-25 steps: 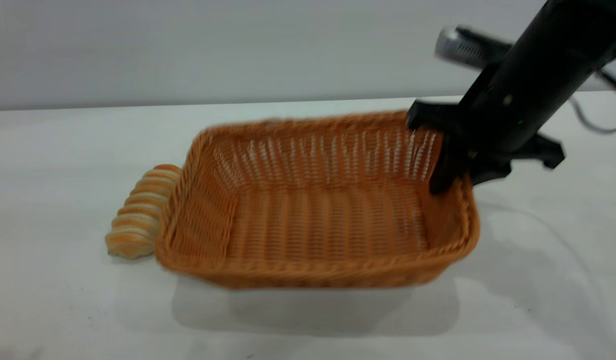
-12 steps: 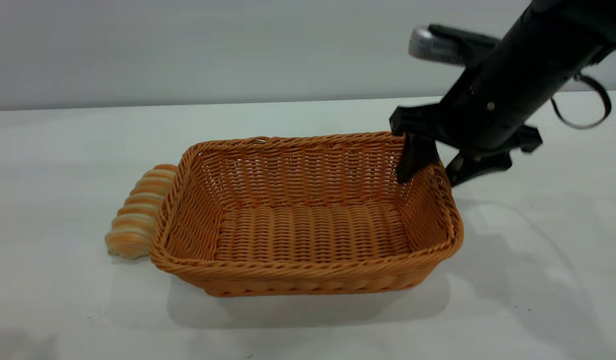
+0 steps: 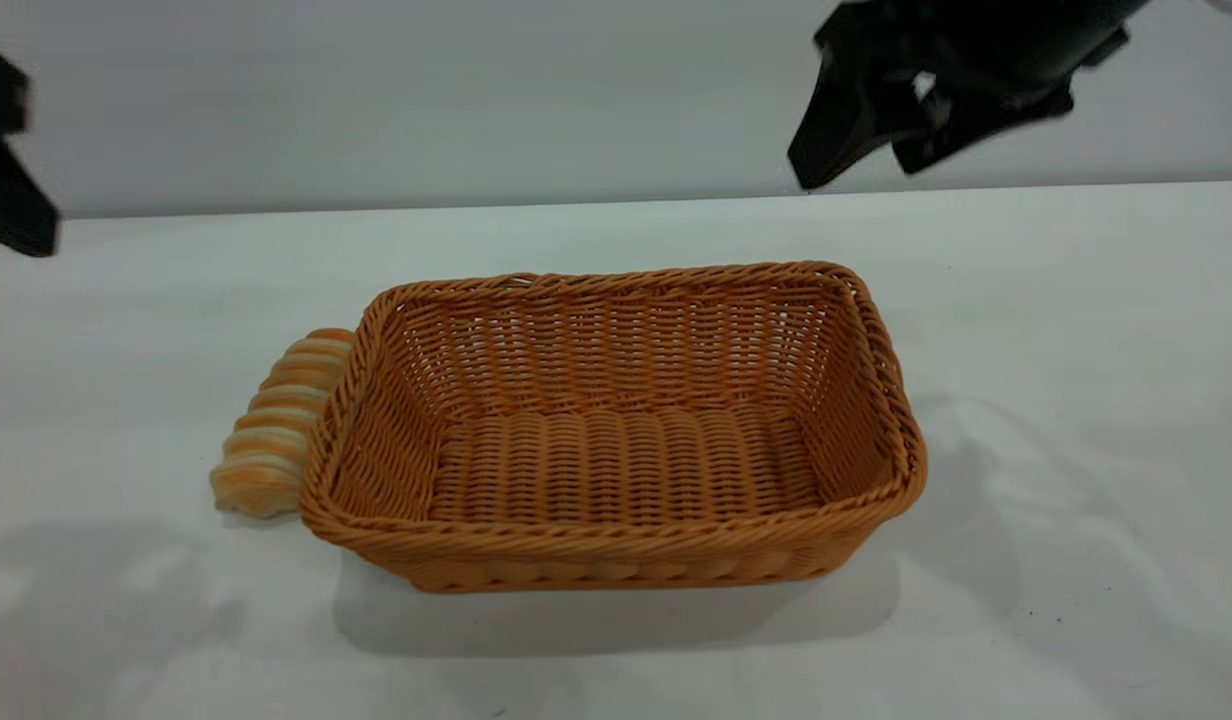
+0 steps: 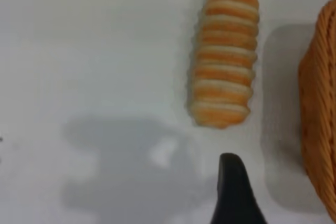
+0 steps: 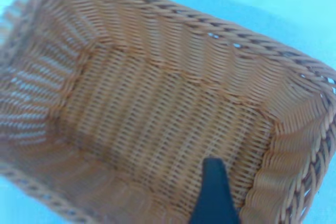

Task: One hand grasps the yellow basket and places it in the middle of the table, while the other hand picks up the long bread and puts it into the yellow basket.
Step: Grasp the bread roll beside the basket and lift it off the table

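A: Where do we put the yellow basket (image 3: 616, 430)?
B: We see it standing flat on the table (image 3: 1076, 350), about mid-table in the exterior view, open side up, nothing inside. The right wrist view (image 5: 157, 114) looks straight down into its woven floor, bare weave only.

A: And the long bread (image 3: 276, 425)?
B: We log it lying on the table just outside the basket's left short end, its upper end right against the rim in the exterior view. In the left wrist view (image 4: 224, 56) we see a strip of table between loaf and basket wall (image 4: 320, 114), so we mark it just beside; contact we can't confirm.

A: Right gripper (image 3: 871, 150)?
B: We see it up in the air above the basket's far right corner, well clear of the rim. Two dark fingers point down with a gap between them, nothing held.

A: Left gripper (image 3: 11, 205)?
B: We catch only a dark piece at the left edge of the exterior view, above the table and well apart from the bread. One dark fingertip (image 4: 233, 192) shows in its wrist view, near the loaf's end, not touching. How wide it's spread, we can't tell. Nothing visible in it.
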Motion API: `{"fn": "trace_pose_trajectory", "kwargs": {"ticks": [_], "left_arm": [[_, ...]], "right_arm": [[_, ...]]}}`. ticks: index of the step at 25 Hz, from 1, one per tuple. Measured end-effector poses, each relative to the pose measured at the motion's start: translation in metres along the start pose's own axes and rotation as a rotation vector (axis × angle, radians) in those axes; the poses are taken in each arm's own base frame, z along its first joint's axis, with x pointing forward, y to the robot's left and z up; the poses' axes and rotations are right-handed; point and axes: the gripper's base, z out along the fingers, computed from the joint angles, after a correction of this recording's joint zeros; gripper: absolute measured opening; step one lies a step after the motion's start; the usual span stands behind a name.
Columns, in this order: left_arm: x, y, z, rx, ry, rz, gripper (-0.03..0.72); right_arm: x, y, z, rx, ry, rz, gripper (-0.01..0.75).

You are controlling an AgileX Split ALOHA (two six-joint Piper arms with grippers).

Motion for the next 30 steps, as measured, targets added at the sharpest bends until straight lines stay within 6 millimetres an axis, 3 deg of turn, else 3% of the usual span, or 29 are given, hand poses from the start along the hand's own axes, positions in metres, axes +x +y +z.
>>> {"fn": "trace_pose_trajectory", "kwargs": {"ticks": [4, 11, 21, 30], "left_arm": [[-0.008, -0.002, 0.03, -0.012, 0.045, 0.017, 0.521], [-0.018, -0.003, 0.09, -0.031, 0.122, 0.022, 0.521], [-0.016, -0.014, 0.172, -0.037, 0.209, 0.051, 0.521], [-0.008, -0.025, 0.211, -0.026, 0.239, 0.112, 0.518]], "right_arm": [[-0.005, 0.009, -0.025, -0.034, -0.013, -0.069, 0.542], [-0.01, 0.026, -0.079, -0.08, -0.063, -0.225, 0.54], [-0.007, 0.048, -0.157, -0.111, -0.184, -0.347, 0.538], [0.007, 0.059, -0.19, -0.157, -0.175, -0.394, 0.536]]}}
